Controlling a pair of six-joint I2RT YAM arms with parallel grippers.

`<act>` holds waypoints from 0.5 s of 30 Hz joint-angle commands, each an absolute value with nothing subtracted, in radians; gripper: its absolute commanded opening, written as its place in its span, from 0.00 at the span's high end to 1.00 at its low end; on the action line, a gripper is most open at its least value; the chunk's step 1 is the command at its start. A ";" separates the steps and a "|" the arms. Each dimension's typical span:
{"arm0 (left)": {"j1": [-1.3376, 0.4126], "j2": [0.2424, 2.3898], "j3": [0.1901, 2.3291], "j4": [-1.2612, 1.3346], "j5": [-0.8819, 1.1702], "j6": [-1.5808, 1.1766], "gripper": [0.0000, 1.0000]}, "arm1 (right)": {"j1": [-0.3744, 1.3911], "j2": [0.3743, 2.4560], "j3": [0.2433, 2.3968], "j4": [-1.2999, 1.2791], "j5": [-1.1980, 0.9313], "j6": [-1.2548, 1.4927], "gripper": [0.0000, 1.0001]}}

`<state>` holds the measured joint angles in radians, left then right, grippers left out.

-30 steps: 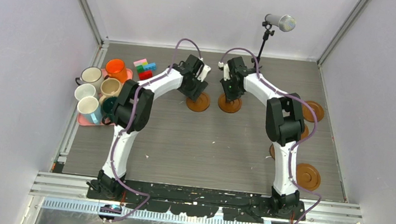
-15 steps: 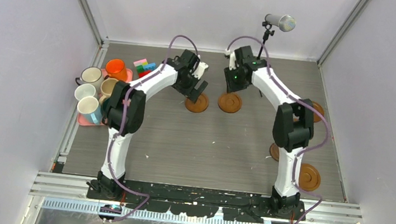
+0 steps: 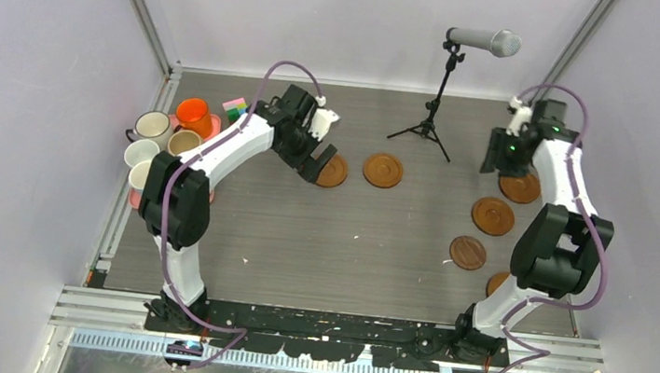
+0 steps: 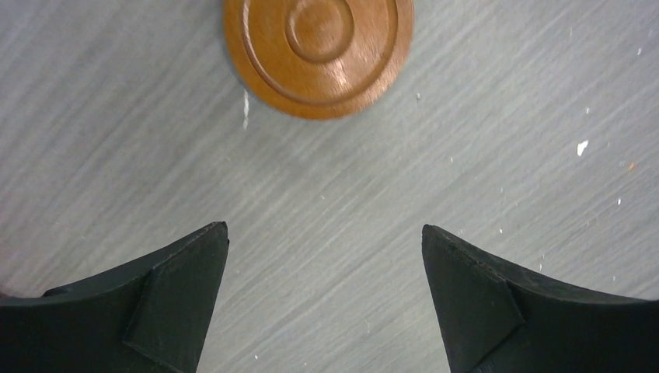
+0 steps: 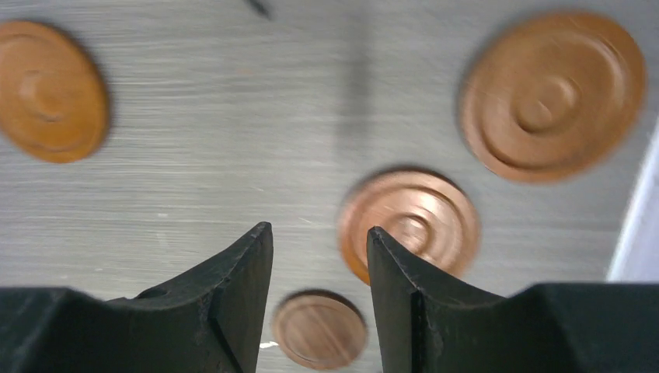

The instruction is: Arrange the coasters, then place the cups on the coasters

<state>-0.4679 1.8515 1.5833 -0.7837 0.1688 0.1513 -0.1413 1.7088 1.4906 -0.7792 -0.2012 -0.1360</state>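
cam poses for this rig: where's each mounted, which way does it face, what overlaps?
Top external: fixed high behind the bases, looking down at the table; both whole arms show, left gripper and right gripper included.
Left wrist: on the left arm, facing down at the table; its two fingers, wide apart, with one coaster ahead.
Right wrist: on the right arm, facing down over four coasters; its two fingers show.
Shared: top and left wrist likely show the same coaster.
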 commanded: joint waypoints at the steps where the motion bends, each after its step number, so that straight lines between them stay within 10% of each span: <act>1: -0.462 1.783 1.540 -0.807 0.219 0.182 0.03 | -0.287 1.725 1.500 -0.829 -0.273 -0.235 0.47; 15: -0.462 1.789 1.539 -0.820 0.221 0.175 0.02 | -0.430 1.941 1.674 -0.804 -0.217 -0.259 0.44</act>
<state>-0.4671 1.8385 1.5158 -0.8059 0.2066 0.1650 -0.3626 1.8572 1.5566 -0.8486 -0.2623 -0.2596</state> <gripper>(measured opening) 0.974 0.552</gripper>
